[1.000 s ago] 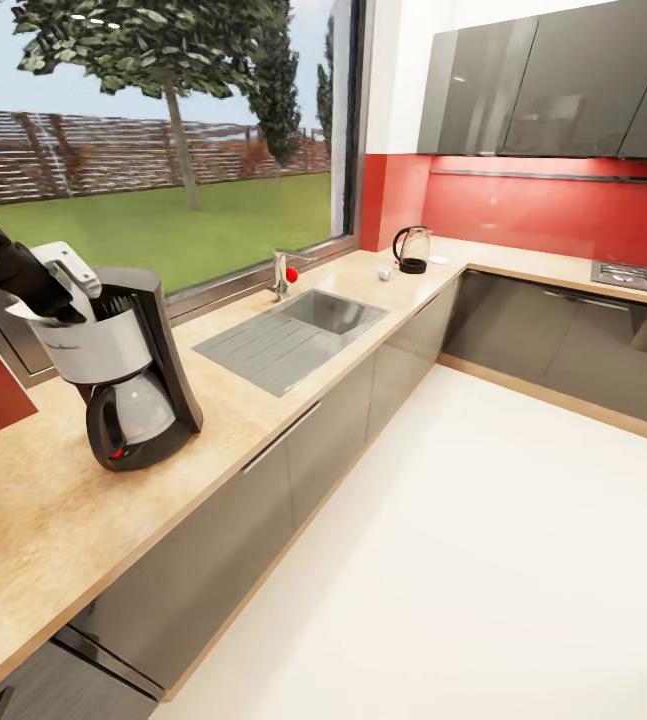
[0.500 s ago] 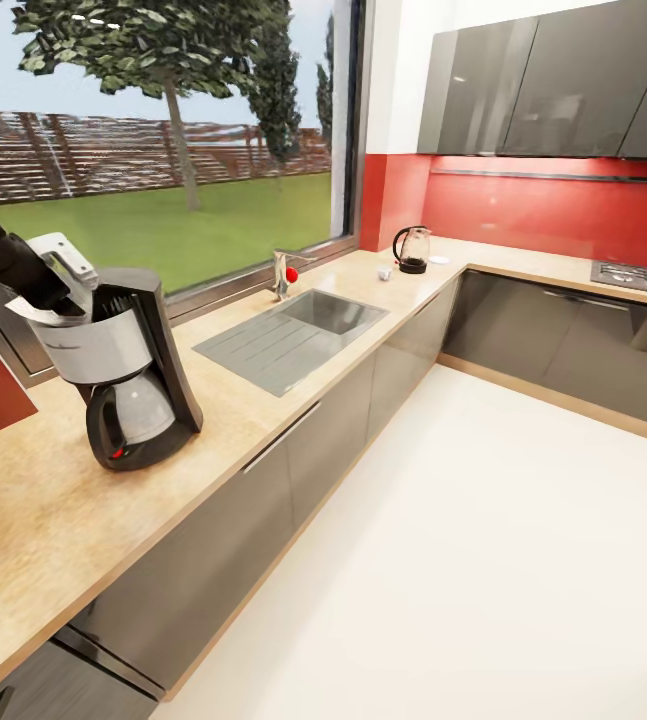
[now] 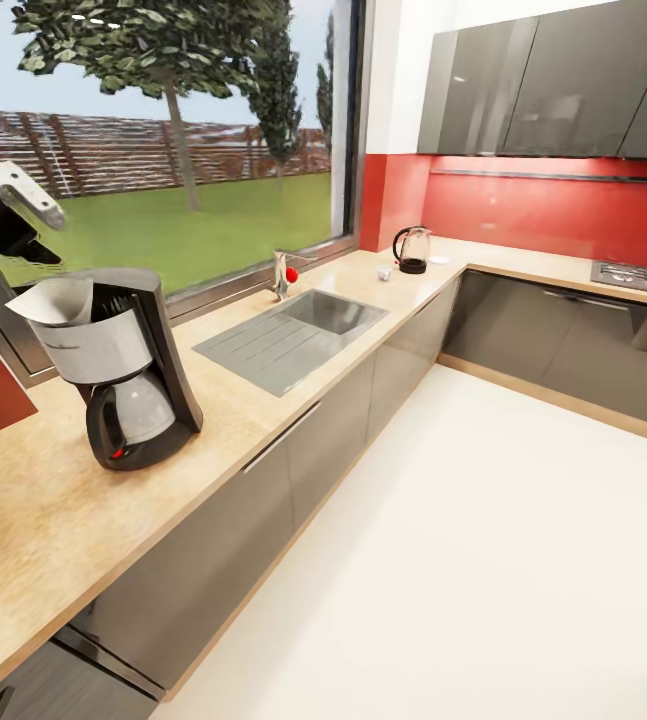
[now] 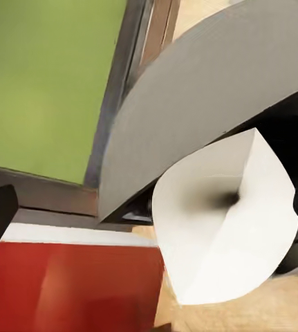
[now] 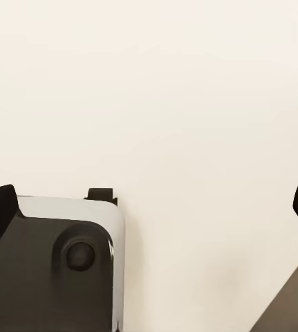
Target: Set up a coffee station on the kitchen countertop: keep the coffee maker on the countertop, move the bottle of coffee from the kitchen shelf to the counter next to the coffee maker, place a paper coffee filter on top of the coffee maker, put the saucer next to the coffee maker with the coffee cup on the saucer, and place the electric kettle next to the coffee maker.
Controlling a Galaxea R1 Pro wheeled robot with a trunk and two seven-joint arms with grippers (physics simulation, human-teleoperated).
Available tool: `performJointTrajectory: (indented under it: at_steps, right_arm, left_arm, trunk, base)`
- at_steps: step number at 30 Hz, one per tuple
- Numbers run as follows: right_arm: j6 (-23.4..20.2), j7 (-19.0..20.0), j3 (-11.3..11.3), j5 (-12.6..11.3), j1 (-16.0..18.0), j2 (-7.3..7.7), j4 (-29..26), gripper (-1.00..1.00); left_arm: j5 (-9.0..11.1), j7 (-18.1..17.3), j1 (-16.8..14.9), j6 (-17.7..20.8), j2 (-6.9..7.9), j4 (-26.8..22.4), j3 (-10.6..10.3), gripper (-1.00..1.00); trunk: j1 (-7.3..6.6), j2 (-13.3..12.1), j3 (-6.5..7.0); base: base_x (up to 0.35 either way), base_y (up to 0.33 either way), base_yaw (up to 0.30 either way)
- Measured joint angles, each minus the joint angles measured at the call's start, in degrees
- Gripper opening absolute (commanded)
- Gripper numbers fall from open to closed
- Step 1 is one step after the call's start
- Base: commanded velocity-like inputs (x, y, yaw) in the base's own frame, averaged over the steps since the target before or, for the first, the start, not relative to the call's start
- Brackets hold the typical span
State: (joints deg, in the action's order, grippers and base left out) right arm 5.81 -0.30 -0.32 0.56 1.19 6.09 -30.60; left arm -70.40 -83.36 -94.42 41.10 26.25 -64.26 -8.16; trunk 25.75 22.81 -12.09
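The black and silver coffee maker stands on the beige countertop at the left. A white paper coffee filter rests in its top, a cone with the mouth open. My left gripper hangs open above and behind the filter, apart from it. Far along the counter, in the corner, are the electric kettle, a small white cup and a saucer. My right gripper is open over the pale floor, with nothing between its fingers. The coffee bottle is out of view.
A steel sink with a faucet lies between the coffee maker and the kettle. A stove top sits at the far right. Dark wall cabinets hang above the red backsplash. Part of the robot's base is below the right gripper.
My left gripper has let go of the paper filter and risen up and back from the coffee maker. The filter stays on the coffee maker's top.
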Motion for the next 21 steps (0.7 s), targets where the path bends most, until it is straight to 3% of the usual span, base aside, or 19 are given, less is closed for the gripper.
performJointTrajectory:
  at_steps: [2, 8, 17, 21]
  right_arm:
    - [0.0, 0.0, 0.0, 0.0, 0.0, 0.00, 0.0, 1.00]
    - [0.0, 0.0, 0.0, -0.1, 0.0, 0.03, 0.0, 1.00]
    - [0.0, 0.0, 0.0, -0.1, 0.0, 0.01, -0.1, 1.00]
    - [0.0, 0.0, 0.0, -0.1, 0.0, 0.04, -0.1, 1.00]
  left_arm:
    - [-0.1, 0.0, -0.1, -0.1, -0.02, -0.2, 1.3, 1.00]
    - [-0.1, 0.0, 0.2, -0.3, 0.00, -0.8, 1.8, 1.00]
    - [0.0, 0.1, 0.4, -0.2, 0.00, -0.8, 1.8, 1.00]
    - [0.5, 0.0, 0.5, 0.0, 0.05, -0.6, 2.0, 1.00]
  trunk:
    - [0.03, 0.0, 0.00]
    - [0.03, 0.0, 0.00]
    - [0.03, 0.0, 0.00]
    - [0.03, 0.0, 0.00]
  base:
    - [-0.190, -0.010, 0.000]
    - [-0.277, -0.138, 0.035]
    - [-0.245, -0.200, 0.246]
    - [-0.277, -0.139, 0.105]
